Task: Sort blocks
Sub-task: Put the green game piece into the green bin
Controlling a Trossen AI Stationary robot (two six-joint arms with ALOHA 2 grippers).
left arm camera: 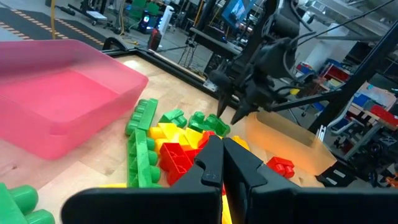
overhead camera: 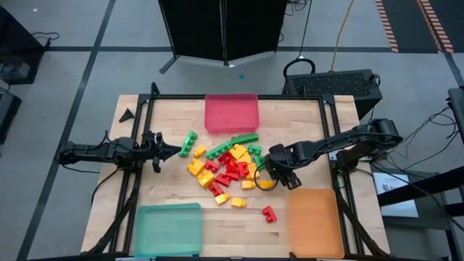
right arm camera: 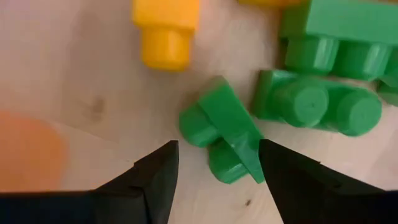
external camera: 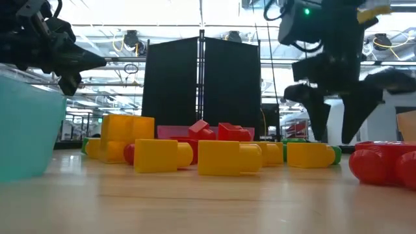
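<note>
So we're mid-sort here, and I'd call this the reach-for-the-next-piece step: the surface (overhead camera: 174, 210) has the red tray (overhead camera: 231, 113) on the far side of the right end effector (overhead camera: 276, 170), the green tray (overhead camera: 169, 228) way off on the opposite near corner, and the orange tray (overhead camera: 316, 221) just beside it on the near side. The pile of blocks (overhead camera: 225, 168) sits right next to that end effector, spreading away from it toward the middle, nearly all still loose on the wood. The right end effector hangs over the pile's edge with its fingers spread apart and nothing between them. In its wrist view a small green block (right arm camera: 222, 135) lies just ahead of the fingertips, roughly in line with the gap but not yet inside it, untouched. My guess is the next move needs a short drop and nudge forward so the fingers straddle it, then a squeeze. It lies skewed, so lining up matters. The left end effector (overhead camera: 170, 151) waits at the pile's other side, fingers pressed together, empty.
</note>
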